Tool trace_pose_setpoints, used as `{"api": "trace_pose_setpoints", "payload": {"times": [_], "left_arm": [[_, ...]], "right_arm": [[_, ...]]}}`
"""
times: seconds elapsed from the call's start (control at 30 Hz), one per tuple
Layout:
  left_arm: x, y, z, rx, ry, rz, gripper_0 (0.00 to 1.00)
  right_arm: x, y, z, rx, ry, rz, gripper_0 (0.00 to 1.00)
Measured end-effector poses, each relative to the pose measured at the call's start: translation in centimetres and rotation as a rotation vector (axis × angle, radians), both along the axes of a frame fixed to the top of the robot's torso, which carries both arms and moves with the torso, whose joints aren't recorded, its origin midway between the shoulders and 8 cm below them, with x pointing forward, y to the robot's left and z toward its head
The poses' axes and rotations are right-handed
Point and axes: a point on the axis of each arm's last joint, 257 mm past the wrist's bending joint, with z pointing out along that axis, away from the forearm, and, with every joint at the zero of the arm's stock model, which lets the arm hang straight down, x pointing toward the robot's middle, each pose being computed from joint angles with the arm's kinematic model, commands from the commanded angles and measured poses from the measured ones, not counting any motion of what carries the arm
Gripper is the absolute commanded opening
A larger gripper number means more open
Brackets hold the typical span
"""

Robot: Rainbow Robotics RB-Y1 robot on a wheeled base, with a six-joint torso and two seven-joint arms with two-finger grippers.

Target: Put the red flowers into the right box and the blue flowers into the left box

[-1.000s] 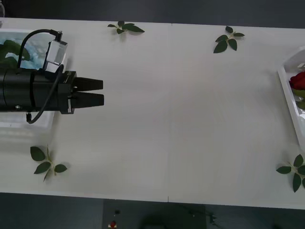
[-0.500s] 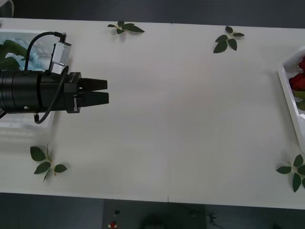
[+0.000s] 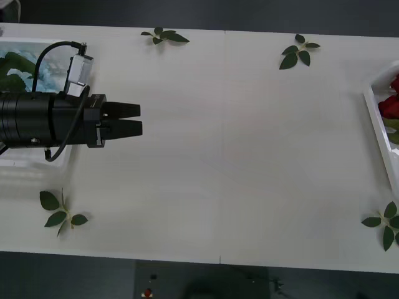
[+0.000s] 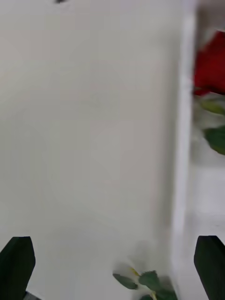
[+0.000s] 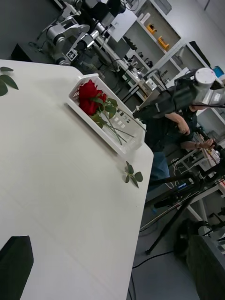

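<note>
- My left gripper (image 3: 138,120) hung level over the table's (image 3: 237,156) left side, fingers pointing toward the middle. Tips stood wide apart, nothing between them.
- Behind that arm sat the left box (image 3: 28,163) at the table's left edge; the blue flowers (image 3: 15,70) and their big green leaves lay inside, partly hidden by my arm.
- The right box (image 5: 108,136) rested at the table's right edge with the red flowers (image 5: 89,97) in it, blooms bunched at one end, stems running along the tray.
- My right gripper (image 4: 114,265) hovered just beside the right box's rim, fingers wide apart and empty, a leaf sprig (image 4: 146,280) on the table between them.
- Loose leaf sprigs lay scattered near the table's corners, one of them right beside the right box.
</note>
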Motion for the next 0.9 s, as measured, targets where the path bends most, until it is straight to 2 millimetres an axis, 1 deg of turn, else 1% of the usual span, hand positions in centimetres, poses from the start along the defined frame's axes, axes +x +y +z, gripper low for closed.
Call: {"api": "trace_pose_setpoints", "payload": {"times": [0.07,0.23,0.3,0.4,0.53,0.63,0.7,0.83,0.9], "left_arm": [[0.0,0.0,0.0,0.000,0.000,0.000,0.95],[0.0,0.0,0.0,0.000,0.000,0.000,0.96],[0.0,0.0,0.0,0.000,0.000,0.000,0.95],[0.0,0.0,0.0,0.000,0.000,0.000,0.96],[0.0,0.0,0.0,0.000,0.000,0.000,0.96],[0.0,0.0,0.0,0.000,0.000,0.000,0.96],[0.0,0.0,0.0,0.000,0.000,0.000,0.95],[0.0,0.0,0.0,0.000,0.000,0.000,0.95],[0.0,0.0,0.0,0.000,0.000,0.000,0.95]], "right_arm": [[0.1,1.6,1.3,0.001,-0.061,0.098,1.00],[-1.5,5.8,4.2,0.025,-0.159,0.321,1.00],[-2.3,7.9,5.4,0.009,-0.232,0.438,1.00],[-4.0,11.3,6.6,-0.013,-0.333,0.598,1.00],[-6.1,15.1,7.3,0.015,-0.398,0.708,1.00],[-7.7,17.8,7.1,0.059,-0.410,0.762,1.00],[-8.6,19.1,6.8,0.078,-0.417,0.786,1.00],[-9.0,21.5,7.4,0.127,-0.469,0.768,1.00],[-9.5,22.5,7.4,0.144,-0.482,0.765,1.00]]}}
